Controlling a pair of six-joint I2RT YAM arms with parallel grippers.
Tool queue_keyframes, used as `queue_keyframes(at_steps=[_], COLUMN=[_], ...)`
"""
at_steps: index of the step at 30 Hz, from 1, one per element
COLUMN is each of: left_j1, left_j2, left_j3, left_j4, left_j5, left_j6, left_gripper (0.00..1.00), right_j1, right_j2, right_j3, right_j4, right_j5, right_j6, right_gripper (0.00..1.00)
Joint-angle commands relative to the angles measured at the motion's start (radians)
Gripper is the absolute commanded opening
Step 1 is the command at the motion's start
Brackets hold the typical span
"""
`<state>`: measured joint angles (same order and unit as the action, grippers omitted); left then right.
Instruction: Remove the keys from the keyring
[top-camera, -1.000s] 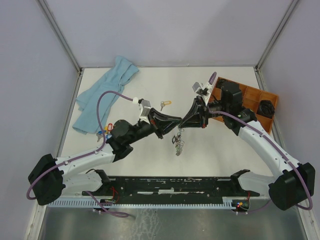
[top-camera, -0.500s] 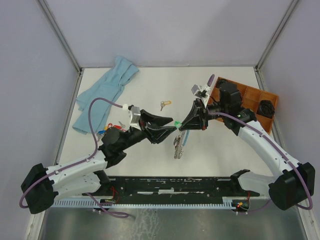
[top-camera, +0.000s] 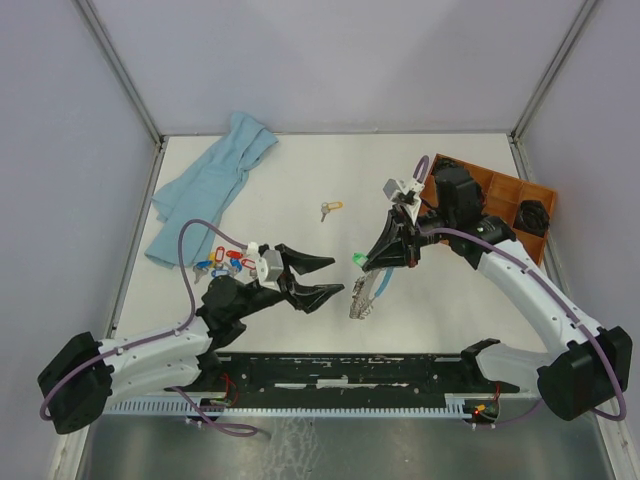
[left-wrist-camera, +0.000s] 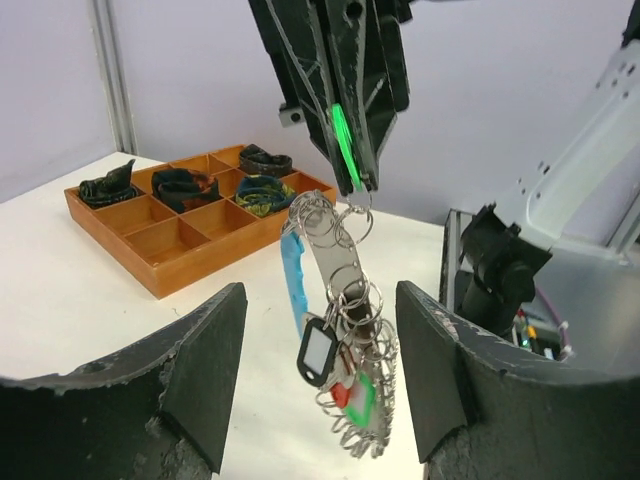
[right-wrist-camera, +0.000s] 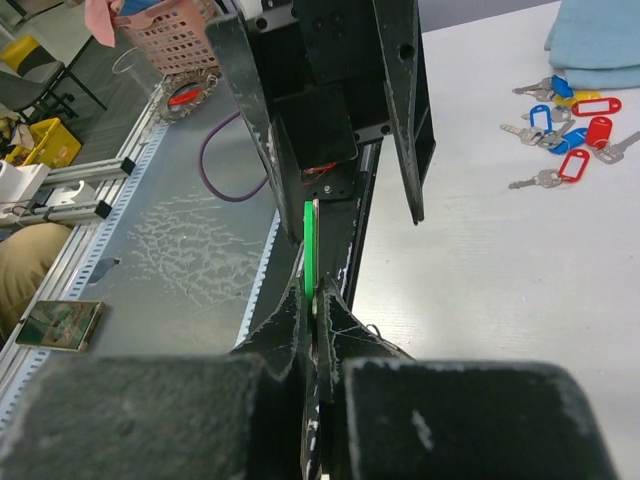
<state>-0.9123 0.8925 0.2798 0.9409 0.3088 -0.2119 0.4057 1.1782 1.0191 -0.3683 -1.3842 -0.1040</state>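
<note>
Right end effector (top-camera: 362, 262) is clamped on a flat green plastic key tag (right-wrist-camera: 310, 245), fingers together around it, tips pointing roughly level toward the left end effector. Large floppy silver keyring (left-wrist-camera: 340, 330) hangs straight down from that grip, directly below the tips. It's densely strung with silver metal bits and small tags, and one curved stretch wears a light blue sheath (left-wrist-camera: 293, 285). Can't tell whether the bottom of the bunch touches the white tabletop (top-camera: 300, 170).

Left end effector (top-camera: 338, 277) is well above the tabletop, fingers wide apart and holding nothing. The hanging keyring sits just ahead of its tips, lined up with the gap and not touching either finger.

Loose silver keys with red and blue plastic tags (top-camera: 228, 260) lie on the tabletop behind the left end effector, beside its wrist. Single small key with an orange tag (top-camera: 330, 208) lies well beyond the left tips. Crumpled light blue cloth (top-camera: 210, 185) is far off to the left end effector's left. Brown wooden compartment tray (top-camera: 500, 195) sits behind the right end effector with dark items in some cells.
</note>
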Motion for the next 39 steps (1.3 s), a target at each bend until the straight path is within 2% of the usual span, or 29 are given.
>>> queue_keyframes(at_steps=[1, 8, 13, 18, 25, 36, 39], left_j1=[-0.004, 0.003, 0.016, 0.039, 0.068, 0.076, 0.077], left_j2=[0.047, 0.122, 0.194, 0.269, 0.416, 0.464, 0.469], left_j3=[-0.004, 0.062, 0.096, 0.129, 0.184, 0.224, 0.226], left_j4=[0.173, 0.168, 0.229, 0.309, 0.462, 0.463, 0.457], left_j5=[0.089, 0.174, 0.228, 0.291, 0.411, 0.458, 0.463], left_j6=[0.182, 0.248, 0.188, 0.109, -0.035, -0.084, -0.086], left_gripper=[0.67, 0.70, 0.74, 0.73, 0.61, 0.32, 0.29], right_j1=[-0.002, -0.002, -0.006, -0.008, -0.009, -0.010, -0.010], right_j2=[-0.006, 0.002, 0.012, 0.017, 0.012, 0.009, 0.009], right_j3=[0.065, 0.085, 0.084, 0.084, 0.086, 0.084, 0.085], right_j4=[-0.023, -0.094, -0.101, -0.103, -0.104, -0.106, -0.106], right_j5=[-0.085, -0.100, -0.107, -0.114, -0.117, -0.116, -0.116], right_j6=[-0.074, -0.143, -0.152, -0.155, -0.158, -0.158, -0.158], right_gripper=[0.01, 0.01, 0.01, 0.01, 0.01, 0.01, 0.01])
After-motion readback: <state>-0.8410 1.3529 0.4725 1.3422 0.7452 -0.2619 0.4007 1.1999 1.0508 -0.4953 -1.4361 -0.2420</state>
